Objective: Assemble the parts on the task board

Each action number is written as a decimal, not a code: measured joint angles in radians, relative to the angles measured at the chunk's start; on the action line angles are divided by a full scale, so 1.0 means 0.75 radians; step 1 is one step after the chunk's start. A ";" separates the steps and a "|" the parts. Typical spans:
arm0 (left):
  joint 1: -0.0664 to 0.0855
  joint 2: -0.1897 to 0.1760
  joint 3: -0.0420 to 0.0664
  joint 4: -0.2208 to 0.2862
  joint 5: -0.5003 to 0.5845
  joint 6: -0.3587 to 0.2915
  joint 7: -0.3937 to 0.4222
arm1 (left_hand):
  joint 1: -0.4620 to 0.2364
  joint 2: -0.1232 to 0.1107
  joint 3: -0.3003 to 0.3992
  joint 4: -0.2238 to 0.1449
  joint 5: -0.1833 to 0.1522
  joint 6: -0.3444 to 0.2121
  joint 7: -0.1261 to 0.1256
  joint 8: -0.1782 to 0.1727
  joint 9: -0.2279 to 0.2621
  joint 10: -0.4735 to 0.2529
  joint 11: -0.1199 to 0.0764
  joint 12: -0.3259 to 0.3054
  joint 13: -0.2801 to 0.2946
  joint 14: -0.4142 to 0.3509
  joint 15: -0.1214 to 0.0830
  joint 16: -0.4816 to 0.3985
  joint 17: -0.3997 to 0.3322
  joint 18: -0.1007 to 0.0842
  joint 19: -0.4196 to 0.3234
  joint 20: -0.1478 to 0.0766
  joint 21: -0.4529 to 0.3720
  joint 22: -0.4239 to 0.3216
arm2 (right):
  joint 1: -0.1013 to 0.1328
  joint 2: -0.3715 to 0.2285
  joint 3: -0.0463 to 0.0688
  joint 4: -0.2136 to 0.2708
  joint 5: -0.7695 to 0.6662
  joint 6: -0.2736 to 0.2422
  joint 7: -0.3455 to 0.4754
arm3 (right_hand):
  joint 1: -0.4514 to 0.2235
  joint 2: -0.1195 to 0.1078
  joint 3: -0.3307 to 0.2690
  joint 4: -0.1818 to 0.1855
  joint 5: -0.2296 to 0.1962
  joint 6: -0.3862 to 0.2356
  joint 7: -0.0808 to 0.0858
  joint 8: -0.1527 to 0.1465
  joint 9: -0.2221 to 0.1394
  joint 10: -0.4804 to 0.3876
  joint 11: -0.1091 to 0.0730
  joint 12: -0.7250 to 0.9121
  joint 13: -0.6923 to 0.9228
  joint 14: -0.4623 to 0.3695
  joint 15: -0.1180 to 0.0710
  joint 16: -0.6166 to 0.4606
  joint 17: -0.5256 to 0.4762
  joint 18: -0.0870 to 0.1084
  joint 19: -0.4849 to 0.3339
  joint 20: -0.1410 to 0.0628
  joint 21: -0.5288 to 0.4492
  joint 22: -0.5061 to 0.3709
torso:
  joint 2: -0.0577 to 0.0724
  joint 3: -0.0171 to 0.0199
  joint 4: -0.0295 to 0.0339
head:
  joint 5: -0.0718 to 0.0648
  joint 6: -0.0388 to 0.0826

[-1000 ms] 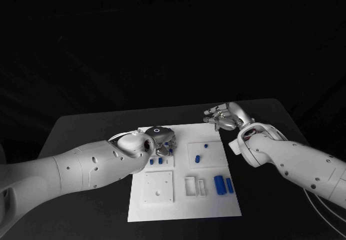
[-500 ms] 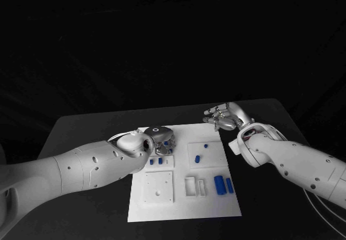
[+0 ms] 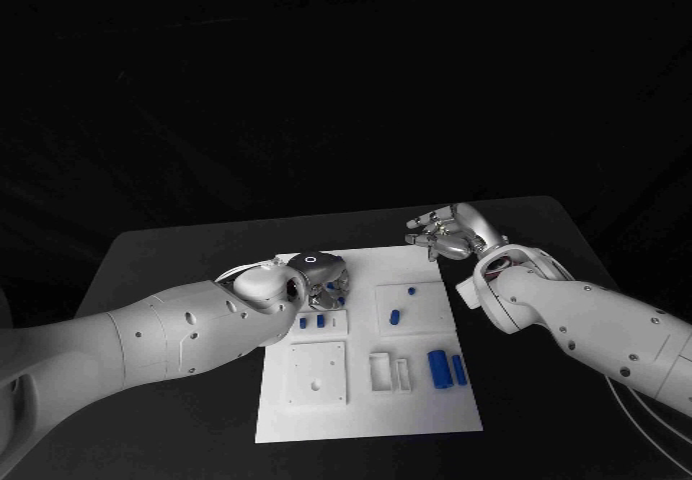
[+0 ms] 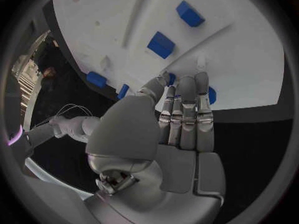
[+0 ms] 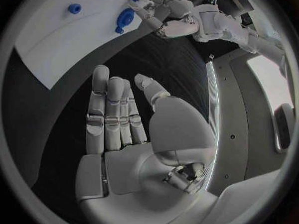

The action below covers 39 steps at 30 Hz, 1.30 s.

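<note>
A: We are looking at the task board, the white plate lying mid-table on the black table. Our left hand is hanging over the board's far left corner, fingers pointing down at it.

B: Is it grasping anything?

A: In the left wrist view the fingers are lying straight and side by side, their tips just at a small blue part on the board. We cannot tell whether that part is being pinched or only touched.

B: And our right hand?

A: It is hovering just beyond the board's far right corner, over bare table, released, fingers extended, holding nothing.

B: Other parts?

A: Two larger blue pegs are lying side by side near the board's near right corner; a blue peg is sitting in the square plate right of centre.
</note>
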 measured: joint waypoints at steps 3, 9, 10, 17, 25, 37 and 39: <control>-0.002 0.002 0.000 -0.002 0.000 0.006 -0.001 | 0.002 0.002 0.003 -0.003 0.000 0.001 0.001 0.000 0.000 0.001 -0.001 0.000 0.000 0.002 -0.002 0.003 0.000 0.000 0.000 0.000 0.005 0.000 | 0.000 0.001 0.000 0.000 0.000 0.000 0.000 | 0.000 0.000 0.000 0.000 0.000 0.000 0.000 0.000 0.000 0.000 0.000 0.000 -0.003 0.000 0.000 0.000 -0.002 0.000 0.000 0.000 0.005 -0.006 | 0.000 -0.0003 -0.0004 | 0.000 0.000; -0.005 0.006 0.000 -0.010 0.002 0.012 -0.001 | 0.007 0.007 0.003 -0.003 0.000 0.010 0.000 0.000 0.000 0.013 -0.004 0.000 0.000 0.012 -0.002 0.003 0.000 0.000 -0.010 0.000 0.035 0.000 | 0.000 0.001 0.000 0.001 0.000 0.000 0.000 | 0.000 0.000 0.000 0.000 0.000 0.000 0.000 0.000 0.000 0.000 0.000 0.000 -0.005 0.000 0.000 0.000 -0.002 0.000 0.000 0.000 0.005 -0.007 | 0.001 -0.0004 -0.0008 | -0.002 -0.003; -0.005 0.006 0.000 -0.011 0.002 0.012 -0.001 | 0.007 0.007 0.003 -0.003 0.000 0.010 0.000 0.000 0.000 0.015 -0.006 0.000 0.000 0.012 -0.002 0.003 0.000 0.000 -0.010 0.000 0.035 0.000 | 0.000 0.001 0.000 0.001 0.000 0.000 0.000 | 0.000 0.000 0.000 0.000 0.000 0.000 0.000 0.000 0.000 0.000 0.000 0.000 -0.005 0.000 0.000 0.000 -0.002 0.000 0.000 0.000 0.005 -0.007 | 0.001 -0.0004 -0.0008 | -0.002 -0.003; -0.008 0.011 0.002 -0.021 0.010 0.004 0.005 | 0.002 0.016 0.003 -0.003 0.000 0.010 0.000 0.000 0.000 0.023 -0.009 0.000 -0.001 0.022 -0.002 0.003 0.000 0.000 -0.010 0.000 0.045 0.001 | 0.000 0.000 0.000 0.003 0.000 0.000 0.000 | 0.000 0.000 0.000 0.000 0.000 0.000 0.000 0.000 0.000 0.000 0.000 0.000 -0.005 0.000 0.000 0.000 -0.002 0.000 0.000 0.000 0.005 -0.007 | 0.002 -0.0006 -0.0008 | -0.004 -0.004; -0.015 0.014 0.003 -0.030 0.023 -0.019 0.012 | 0.021 0.048 0.003 -0.003 0.000 0.053 0.000 0.000 0.000 0.070 -0.021 0.000 -0.003 0.041 -0.012 0.003 -0.001 0.000 -0.010 0.000 0.067 0.001 | 0.000 -0.001 0.000 0.005 0.000 0.000 -0.001 | 0.000 0.000 0.000 0.000 0.000 0.000 -0.001 0.000 0.000 0.000 0.000 0.000 -0.005 0.000 0.000 0.000 -0.002 0.000 0.000 0.000 0.005 -0.007 | 0.001 -0.0013 -0.0008 | -0.004 -0.009; -0.025 -0.010 -0.002 -0.026 0.087 -0.091 0.034 | 0.045 0.094 0.016 -0.048 -0.064 0.130 -0.005 -0.008 -0.001 0.147 -0.038 -0.005 -0.004 0.082 -0.018 0.003 -0.001 0.000 -0.005 -0.010 0.119 0.001 | 0.000 0.000 0.000 0.005 0.001 0.000 -0.001 | 0.000 0.000 0.000 0.000 0.000 0.001 -0.001 0.000 0.000 0.000 0.000 0.000 -0.005 0.000 0.000 0.000 -0.002 0.000 0.000 0.000 0.005 -0.007 | 0.000 -0.0014 0.0004 | -0.003 -0.005; -0.025 -0.015 -0.002 -0.024 0.100 -0.103 0.036 | 0.042 0.091 0.074 -0.066 -0.088 0.143 -0.005 -0.007 -0.001 0.156 -0.038 -0.012 -0.005 0.092 -0.021 0.003 0.002 -0.003 -0.010 -0.015 0.141 0.001 | 0.000 0.000 0.000 0.005 0.001 0.000 -0.001 | 0.000 0.000 0.000 0.000 0.000 0.001 -0.001 0.000 0.000 0.000 0.000 0.000 -0.005 0.000 0.000 0.000 -0.002 0.000 0.000 0.000 0.005 -0.007 | -0.001 -0.0017 0.0006 | -0.003 -0.004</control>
